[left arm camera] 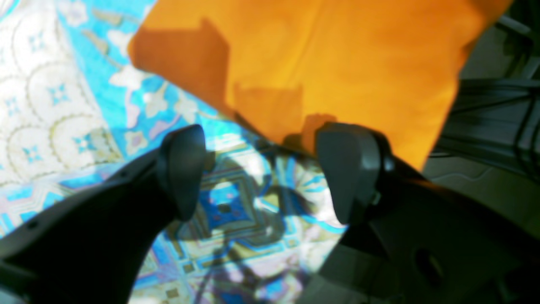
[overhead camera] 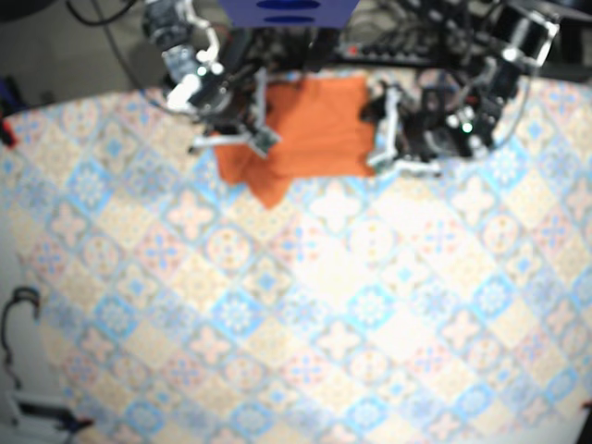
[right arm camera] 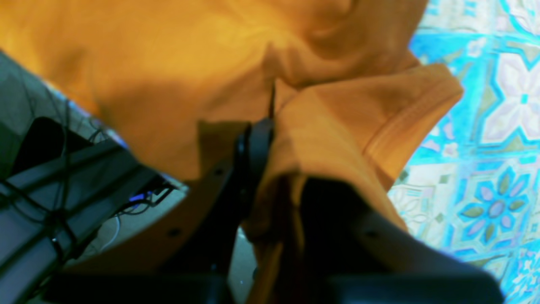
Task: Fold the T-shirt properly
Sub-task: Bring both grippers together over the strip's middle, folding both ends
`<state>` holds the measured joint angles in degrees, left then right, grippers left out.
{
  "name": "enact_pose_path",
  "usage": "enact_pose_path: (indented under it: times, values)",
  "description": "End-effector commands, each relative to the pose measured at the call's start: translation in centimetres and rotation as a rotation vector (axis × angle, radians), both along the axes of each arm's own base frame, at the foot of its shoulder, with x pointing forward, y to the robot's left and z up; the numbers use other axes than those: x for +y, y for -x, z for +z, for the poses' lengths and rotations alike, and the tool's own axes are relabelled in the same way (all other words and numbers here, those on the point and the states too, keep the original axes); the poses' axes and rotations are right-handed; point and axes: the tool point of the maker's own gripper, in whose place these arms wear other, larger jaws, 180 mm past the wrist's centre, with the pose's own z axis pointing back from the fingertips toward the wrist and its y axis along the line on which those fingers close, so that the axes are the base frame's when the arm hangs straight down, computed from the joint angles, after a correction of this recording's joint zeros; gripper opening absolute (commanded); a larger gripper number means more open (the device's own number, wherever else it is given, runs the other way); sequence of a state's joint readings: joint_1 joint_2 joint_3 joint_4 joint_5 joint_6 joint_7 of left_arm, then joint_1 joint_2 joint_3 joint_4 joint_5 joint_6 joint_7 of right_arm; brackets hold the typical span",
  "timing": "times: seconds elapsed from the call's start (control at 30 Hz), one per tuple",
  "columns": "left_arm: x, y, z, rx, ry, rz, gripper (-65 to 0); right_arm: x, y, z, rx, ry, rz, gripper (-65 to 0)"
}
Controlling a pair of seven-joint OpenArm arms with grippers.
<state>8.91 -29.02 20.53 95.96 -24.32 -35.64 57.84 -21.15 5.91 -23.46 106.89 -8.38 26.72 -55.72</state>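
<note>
A tablecloth (overhead camera: pixel 305 314) printed with tile motifs in blue, cream and orange covers the whole table and lies flat across its bare stretch. Past the table's 12 o'clock edge there are dark bars and tangled cables (right arm camera: pixel 55 198). A blue object (overhead camera: pixel 287 9) stands there too, at the top of the base view. Two dark ovals mark its face, but the view is too blurred to read any lettering. Off the cloth at about 8 o'clock, a dark cable loop (overhead camera: pixel 18 314) lies on pale floor.

The orange T-shirt (overhead camera: pixel 314 129) lies at 12 o'clock on the table, close to the far edge. A loose corner of it points toward 7 o'clock. The right gripper (right arm camera: pixel 287 177) is at the shirt's 9 o'clock side, pinching a fold of fabric near a stitched hem. Cloth drapes over one of its fingers and hides it.

The left gripper (left arm camera: pixel 265 173) is at the shirt's 3 o'clock side. Its fingers (left arm camera: pixel 181 169) are spread wide with nothing between them, above the tablecloth just beside the shirt's edge. One fingertip overlaps that edge in the wrist view, and I cannot tell whether it touches.
</note>
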Motion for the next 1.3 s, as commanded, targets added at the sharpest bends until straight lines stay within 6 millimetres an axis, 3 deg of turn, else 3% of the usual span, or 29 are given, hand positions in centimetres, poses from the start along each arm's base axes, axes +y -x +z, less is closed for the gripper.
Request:
enact_pose_path:
  times: [0.0, 0.1, 0.23, 0.4, 0.5, 0.67, 0.77, 0.9, 1.03, 1.13, 1.27]
  values:
    - [0.2, -0.6, 0.1, -0.018, 0.010, 0.011, -21.2, 0.4, -0.5, 0.8, -0.028, -0.026, -0.001, -65.0]
    - [1.5, -0.5, -1.3, 0.012, -0.031, 0.030, -21.2, 0.5, -0.9, 0.9, -0.037, -0.027, -0.002, -65.0]
    - [0.5, -1.5, -1.2, -0.016, -0.018, 0.031, -23.1, 0.5, -1.1, 1.0, -0.042, -0.027, -0.002, -65.0]
    - [-0.4, -1.2, -0.9, -0.027, -0.015, -0.006, -41.5, 0.5, -1.5, 1.2, -0.049, -0.026, -0.002, -65.0]
    - [0.2, -0.2, -0.5, -0.029, -0.025, -0.023, -47.1, 0.4, -1.5, 1.2, -0.049, -0.026, -0.003, -65.0]
    - [1.3, 0.6, 0.4, -0.047, -0.052, -0.059, -47.4, 0.4, -1.8, 1.3, -0.055, -0.025, -0.005, -65.0]
    - [0.9, 0.7, 1.2, -0.069, -0.042, -0.075, -47.4, 0.3, -1.8, 1.3, -0.057, -0.025, -0.006, -65.0]
    - [1.1, -0.2, 2.9, -0.123, -0.036, -0.071, -47.5, 0.3, -2.3, 1.4, -0.066, -0.024, -0.004, -65.0]
    - [-0.5, -1.0, 3.4, -0.149, -0.001, -0.067, -47.5, 0.2, -2.4, 1.4, -0.065, -0.022, -0.007, -65.0]
    - [-0.4, -1.1, 2.4, -0.116, -0.015, -0.047, -47.9, 0.2, -2.4, 1.4, -0.065, -0.022, -0.007, -65.0]
    - [-1.7, -1.8, 1.2, -0.087, 0.020, -0.008, -48.1, 0.2, -2.4, 1.4, -0.065, -0.022, -0.007, -65.0]
